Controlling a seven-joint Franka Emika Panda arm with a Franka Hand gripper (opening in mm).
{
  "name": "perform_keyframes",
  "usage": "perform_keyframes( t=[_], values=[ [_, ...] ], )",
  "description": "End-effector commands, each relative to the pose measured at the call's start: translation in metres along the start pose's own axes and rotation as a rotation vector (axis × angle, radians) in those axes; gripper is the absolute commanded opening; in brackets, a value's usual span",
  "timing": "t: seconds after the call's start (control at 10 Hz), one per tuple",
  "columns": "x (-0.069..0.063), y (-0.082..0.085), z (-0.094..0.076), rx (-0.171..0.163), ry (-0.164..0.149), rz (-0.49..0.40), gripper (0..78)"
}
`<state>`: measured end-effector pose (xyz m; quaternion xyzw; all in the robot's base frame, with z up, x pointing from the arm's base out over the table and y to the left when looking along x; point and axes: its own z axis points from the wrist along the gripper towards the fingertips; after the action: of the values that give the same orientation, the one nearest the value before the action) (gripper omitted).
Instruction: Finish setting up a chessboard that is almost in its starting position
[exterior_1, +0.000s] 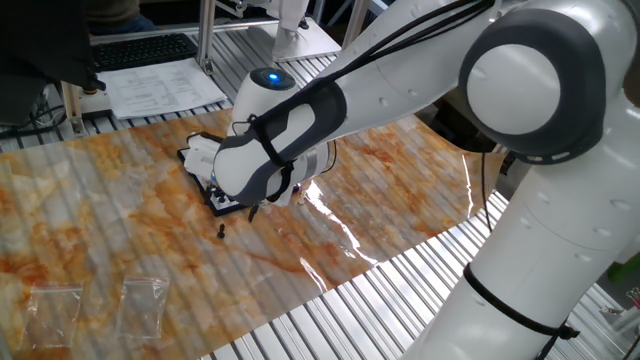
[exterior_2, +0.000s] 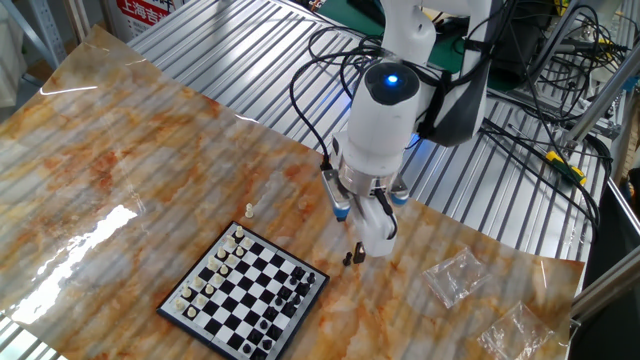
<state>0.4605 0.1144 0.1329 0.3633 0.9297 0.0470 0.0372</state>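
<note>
The chessboard (exterior_2: 244, 293) lies at the near edge of the marbled table (exterior_2: 120, 170), its cream pieces on the left rows and black ones on the right. At 2 o'clock from it, 1 black piece (exterior_2: 350, 257) stands off the board, just beside the gripper (exterior_2: 360, 247) (whose fingers' spread I cannot tell). At 12 o'clock, 1 cream piece (exterior_2: 250, 210) stands apart. 2 clear bags (exterior_2: 452, 276) lie at 3 o'clock.
</note>
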Motion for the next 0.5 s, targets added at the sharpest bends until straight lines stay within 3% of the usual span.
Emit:
perform_keyframes(
  t=[0.1, 0.5],
  values=[
    [0.0108, 0.0042, 0.0159, 0.018, -0.038, 0.006, 77.5],
    [0.011, 0.0043, 0.0156, 0.018, -0.031, 0.007, 77.5]
  ],
)
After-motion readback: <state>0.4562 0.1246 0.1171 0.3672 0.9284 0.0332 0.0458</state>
